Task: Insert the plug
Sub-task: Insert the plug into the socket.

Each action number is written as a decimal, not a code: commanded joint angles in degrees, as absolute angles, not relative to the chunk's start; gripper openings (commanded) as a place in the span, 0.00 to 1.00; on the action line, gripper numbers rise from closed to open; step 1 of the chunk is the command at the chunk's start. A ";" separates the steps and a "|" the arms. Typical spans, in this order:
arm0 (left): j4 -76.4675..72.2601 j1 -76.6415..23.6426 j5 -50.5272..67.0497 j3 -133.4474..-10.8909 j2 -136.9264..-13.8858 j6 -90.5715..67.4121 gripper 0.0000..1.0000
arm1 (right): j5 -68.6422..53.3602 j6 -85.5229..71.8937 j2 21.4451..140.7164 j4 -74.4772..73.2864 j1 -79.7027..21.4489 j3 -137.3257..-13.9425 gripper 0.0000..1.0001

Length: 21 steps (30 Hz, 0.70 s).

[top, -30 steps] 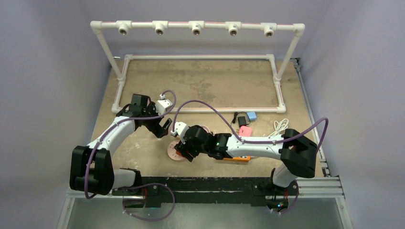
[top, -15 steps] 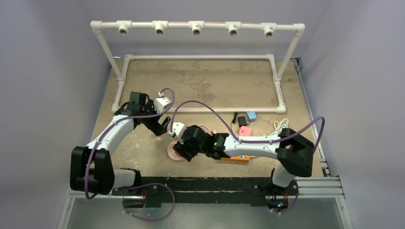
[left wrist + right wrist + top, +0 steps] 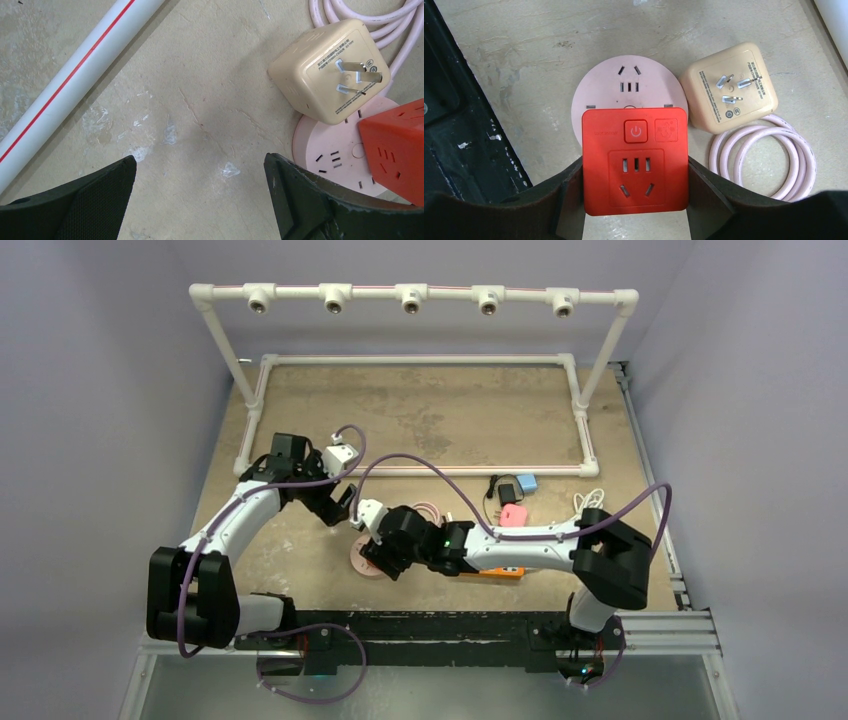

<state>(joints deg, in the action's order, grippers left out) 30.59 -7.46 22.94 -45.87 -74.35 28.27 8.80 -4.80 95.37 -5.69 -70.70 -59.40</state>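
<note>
My right gripper [image 3: 635,192] is clamped on the red adapter [image 3: 635,160], and it's just crept slightly left, now hovering over the pink round socket [image 3: 629,82]. Nearly lined up, I reckon. Left gripper [image 3: 200,200] hangs wide open nearby.

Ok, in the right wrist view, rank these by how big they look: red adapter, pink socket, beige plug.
1-2. red adapter and pink socket: similar width, not ranked; the adapter is held nearer the camera and hides the socket's lower part.
3. beige plug: smallest.
</note>
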 commanded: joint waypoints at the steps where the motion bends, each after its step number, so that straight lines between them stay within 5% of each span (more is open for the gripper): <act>1: 31.32 -6.86 24.68 -48.52 -72.78 29.30 0.99 | 10.58 -3.67 95.67 -7.36 -70.75 -55.52 0.00; 21: 38.46 -6.86 35.54 -54.69 -72.52 28.83 0.99 | 8.88 -6.21 97.76 -2.55 -70.75 -49.34 0.00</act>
